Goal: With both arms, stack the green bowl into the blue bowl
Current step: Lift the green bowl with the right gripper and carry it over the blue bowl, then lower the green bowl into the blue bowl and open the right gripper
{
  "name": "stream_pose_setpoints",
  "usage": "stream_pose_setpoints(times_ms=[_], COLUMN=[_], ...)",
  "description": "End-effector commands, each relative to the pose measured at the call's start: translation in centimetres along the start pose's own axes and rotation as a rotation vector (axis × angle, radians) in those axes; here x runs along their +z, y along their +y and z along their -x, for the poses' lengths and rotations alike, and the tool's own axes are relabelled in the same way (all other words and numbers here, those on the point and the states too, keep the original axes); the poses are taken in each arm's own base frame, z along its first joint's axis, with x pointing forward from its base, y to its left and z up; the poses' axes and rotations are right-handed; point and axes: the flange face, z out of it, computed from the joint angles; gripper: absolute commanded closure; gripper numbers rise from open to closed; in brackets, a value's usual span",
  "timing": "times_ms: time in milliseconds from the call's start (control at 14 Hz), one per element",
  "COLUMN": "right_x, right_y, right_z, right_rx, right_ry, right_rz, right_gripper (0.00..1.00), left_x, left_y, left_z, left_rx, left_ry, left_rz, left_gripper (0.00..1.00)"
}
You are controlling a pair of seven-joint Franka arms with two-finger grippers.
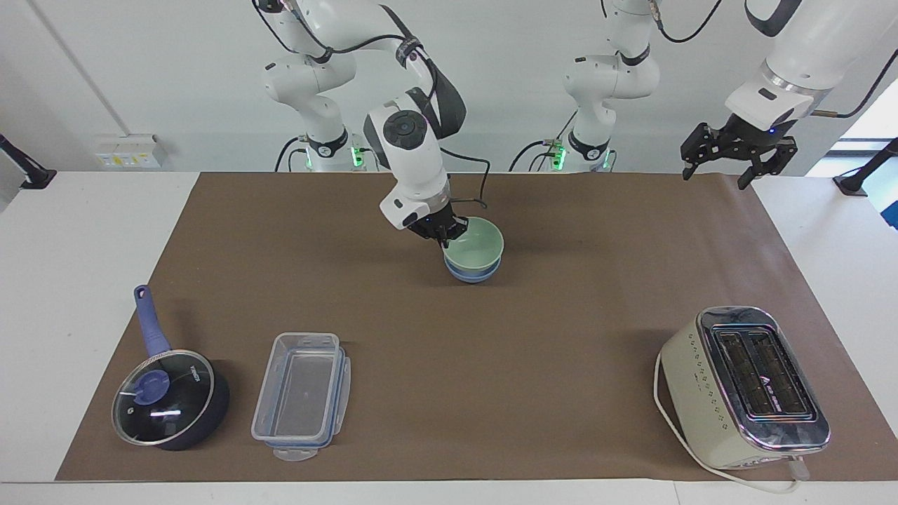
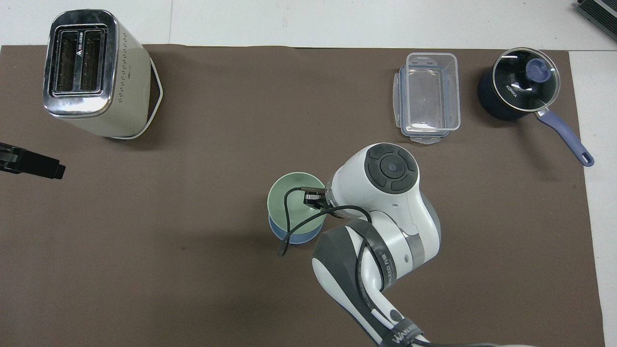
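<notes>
A plain white wall rises at the robots' end of the room, with a pale socket panel low on it. The white surface is covered across most of its width by a brown mat. Bright daylight comes through a window at the left arm's end. Lighting is even, and the shadows on the mat are soft.

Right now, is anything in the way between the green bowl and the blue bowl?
No. The right gripper holds the green bowl by its rim, still above the blue bowl. Nothing is between them.
</notes>
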Motion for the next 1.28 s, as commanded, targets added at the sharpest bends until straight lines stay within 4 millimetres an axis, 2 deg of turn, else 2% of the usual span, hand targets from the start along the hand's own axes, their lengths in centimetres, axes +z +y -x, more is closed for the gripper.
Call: stream_pose_setpoints(times_ms=[0,356,498,641,1210], right_x=[1.3,2.3,3.5,3.6,4.5], right_y=[0.4,0.6,0.1,-0.5,0.1], right_z=[1.5,1.4,1.3,1.4,1.6], right_rx=[-0.032,-0.043,-0.047,-0.056,-0.073], right_ry=[-0.022,0.006,0.013,0.034,0.022], right_rz=[-0.003,-0.017,-0.017,-0.030,-0.019], right_gripper=[1.00,1.00,1.00,1.00,1.00], left_x=[0.0,0.0,0.0,0.0,0.0], left_y=[-0.2,-0.1,-0.2,-0.2,-0.1], left_z=[0.6,0.6,0.6,0.6,0.6], left_rx=[0.000,0.001,0.000,0.000,0.001], left_ry=[0.010,0.010,0.010,0.010,0.010], left_rz=[-0.019,-0.019,-0.019,-0.019,-0.019], left_gripper=[0.00,0.00,0.00,0.00,0.00])
